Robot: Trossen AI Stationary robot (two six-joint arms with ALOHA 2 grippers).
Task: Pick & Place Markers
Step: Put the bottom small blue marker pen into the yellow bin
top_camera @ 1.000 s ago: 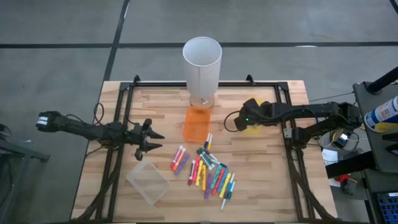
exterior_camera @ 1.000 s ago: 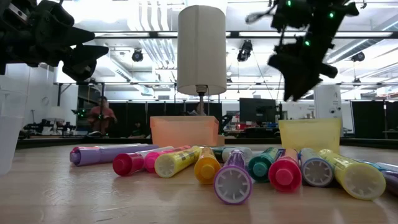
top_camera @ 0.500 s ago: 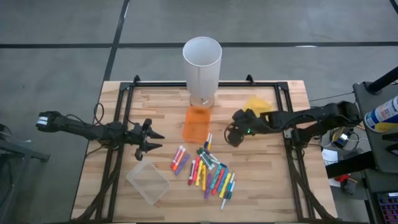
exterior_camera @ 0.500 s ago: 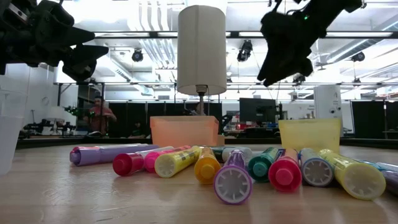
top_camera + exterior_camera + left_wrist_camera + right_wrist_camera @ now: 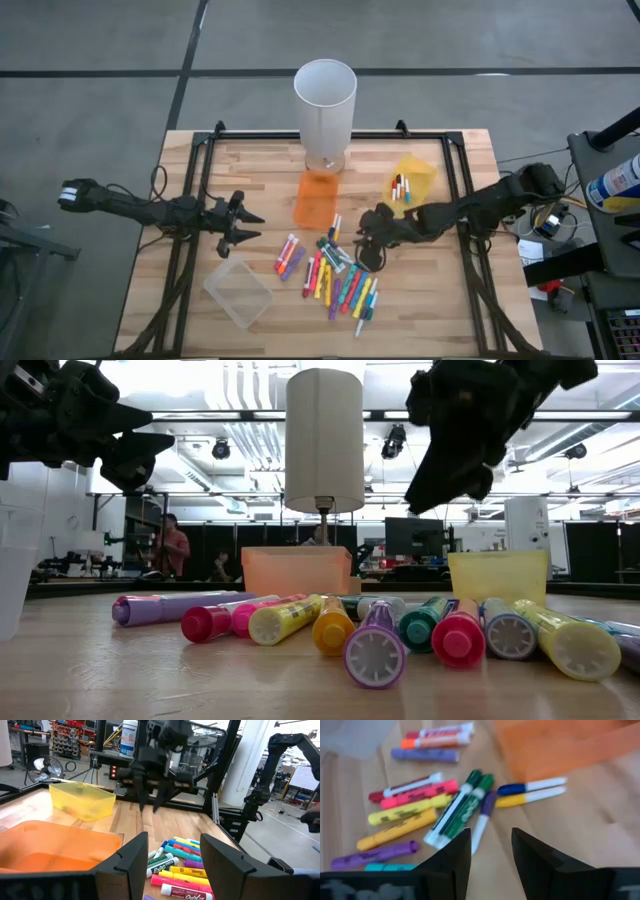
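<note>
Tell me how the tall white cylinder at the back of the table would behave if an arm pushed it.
The tall white cylinder would probably tip rather than slide: the low view shows it raised on a thin stem, with its bulk high up. It is open on top and seems hollow, so likely light. The orange bin lies just in front, in its way.

reaching in from the table's right side, right arm stretched low and long toward the middle, right gripper (image 5: 368,240) hanging in the air with fingers (image 5: 456,854) parted and nothing between them. waiting at the table's left edge, left arm lying nearly level, left gripper (image 5: 243,226) pointing inward, fingers (image 5: 131,855) spread apart and empty, raised off the wood.
</note>
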